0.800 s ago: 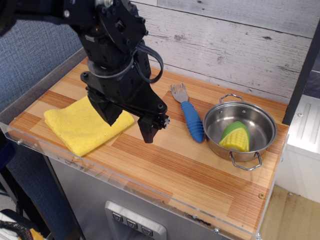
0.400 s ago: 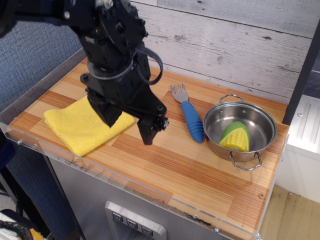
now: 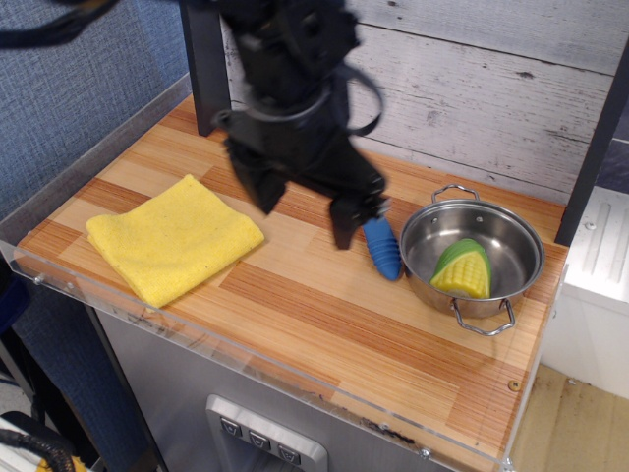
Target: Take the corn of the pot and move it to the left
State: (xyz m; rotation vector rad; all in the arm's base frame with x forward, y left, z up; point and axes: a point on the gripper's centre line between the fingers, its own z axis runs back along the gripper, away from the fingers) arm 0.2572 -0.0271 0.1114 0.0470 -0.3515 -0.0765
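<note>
The corn [image 3: 464, 269], yellow kernels with a green husk, lies inside the shiny steel pot [image 3: 518, 239] at the right end of the table. My black gripper [image 3: 307, 210] hangs above the table's middle, left of the pot and apart from it. Its two fingers are spread wide and hold nothing. The right finger [image 3: 344, 224] stands just in front of the fork's head.
A blue-handled fork [image 3: 384, 250] lies between the gripper and the pot, its head hidden behind the gripper. A folded yellow cloth [image 3: 172, 236] lies at the left. A wooden plank wall backs the table, and a dark post stands at the right.
The gripper has moved right and back, from over the cloth's right edge to the table's middle near the fork. It stays open. Corn, pot and cloth have not moved.
</note>
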